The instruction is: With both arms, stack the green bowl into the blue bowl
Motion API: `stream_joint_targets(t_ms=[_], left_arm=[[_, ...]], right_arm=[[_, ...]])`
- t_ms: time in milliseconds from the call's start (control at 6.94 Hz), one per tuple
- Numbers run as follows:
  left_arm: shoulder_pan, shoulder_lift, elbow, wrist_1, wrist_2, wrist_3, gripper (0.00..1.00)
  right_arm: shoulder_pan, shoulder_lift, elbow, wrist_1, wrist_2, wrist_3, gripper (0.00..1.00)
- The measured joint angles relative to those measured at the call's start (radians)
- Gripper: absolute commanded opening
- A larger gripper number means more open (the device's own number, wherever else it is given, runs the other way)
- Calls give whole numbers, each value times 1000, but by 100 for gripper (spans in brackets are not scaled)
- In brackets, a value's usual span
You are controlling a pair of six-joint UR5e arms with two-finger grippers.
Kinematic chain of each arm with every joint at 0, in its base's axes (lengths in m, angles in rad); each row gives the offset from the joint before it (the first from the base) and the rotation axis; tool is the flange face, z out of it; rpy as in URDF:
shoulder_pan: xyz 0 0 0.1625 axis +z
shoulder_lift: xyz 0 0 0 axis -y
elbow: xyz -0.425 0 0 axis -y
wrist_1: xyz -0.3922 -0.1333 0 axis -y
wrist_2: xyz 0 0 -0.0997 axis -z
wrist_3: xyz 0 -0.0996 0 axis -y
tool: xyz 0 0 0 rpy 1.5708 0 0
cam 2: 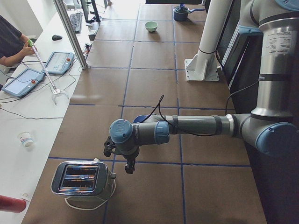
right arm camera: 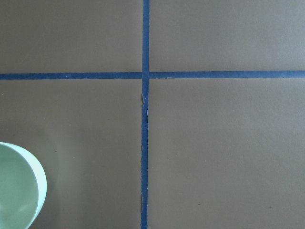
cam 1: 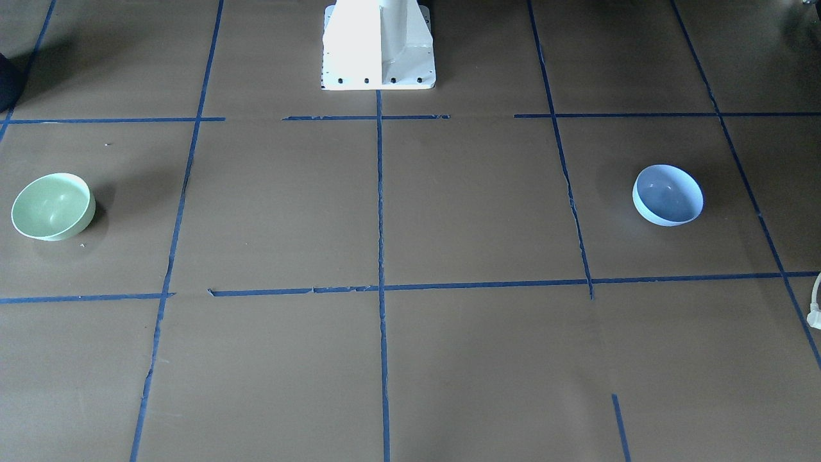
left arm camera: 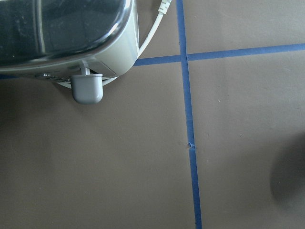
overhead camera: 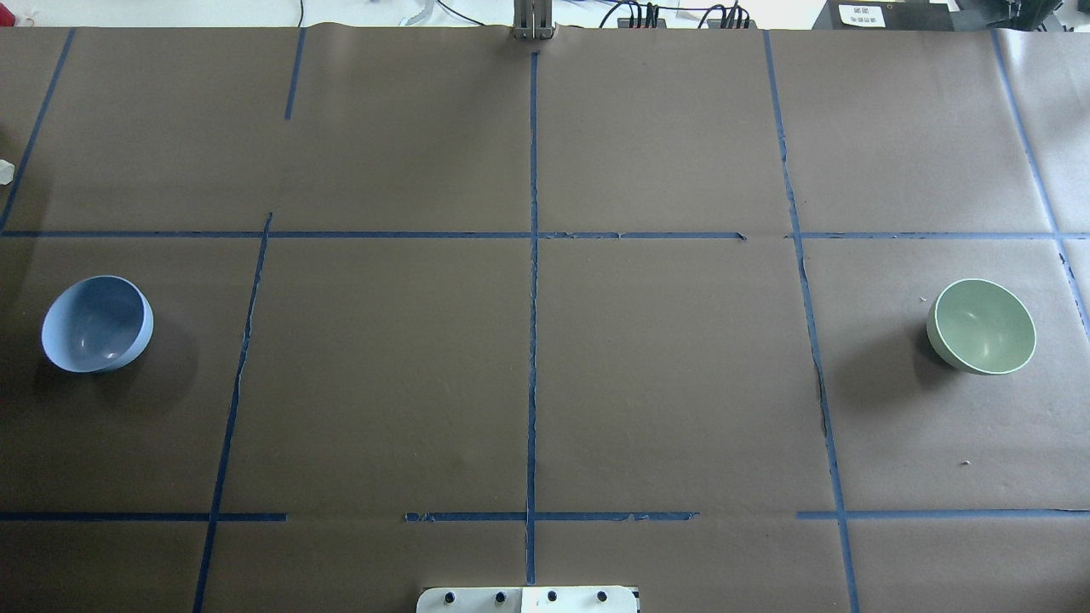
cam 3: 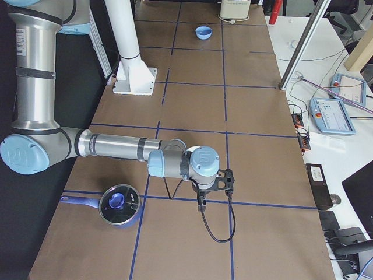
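Looking from left to right in the overhead view, the blue bowl (overhead camera: 97, 324) is seen at the far left of the frame, and the green bowl (overhead camera: 981, 327) at the far right. Both are upright on the brown table (overhead camera: 545, 375) and well apart, with many blue tape lines (overhead camera: 533, 298) between them. Nothing is inside either bowl, so the stacking is judged not yet begun.

No arm is seen in the overhead view. In the left side view, the left arm (cam 2: 187, 127) is stretched low over the table near a toaster (cam 2: 81, 178) at the lower left. The blue bowl is mostly hidden behind this arm. In the right side view, the right arm (cam 3: 128, 149) reaches out near a pot with a lid (cam 3: 119, 204), and the green bowl is mostly hidden behind its wrist.

The green bowl is round, so no long side has to be matched. In the right wrist view, its rim is seen at the lower left corner. The right arm is judged the nearer one to it, and the left arm the nearer one to the blue bowl.

Both arms' fingers are wide open. Nothing is seen to be held.
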Motion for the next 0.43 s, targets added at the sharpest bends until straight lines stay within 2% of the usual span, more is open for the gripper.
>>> stream_joint_targets(t_ms=[432], left_arm=[[3,-12,-2,-1,3,0,100]], right_arm=[[1,-1,5,-1,1,7,100]])
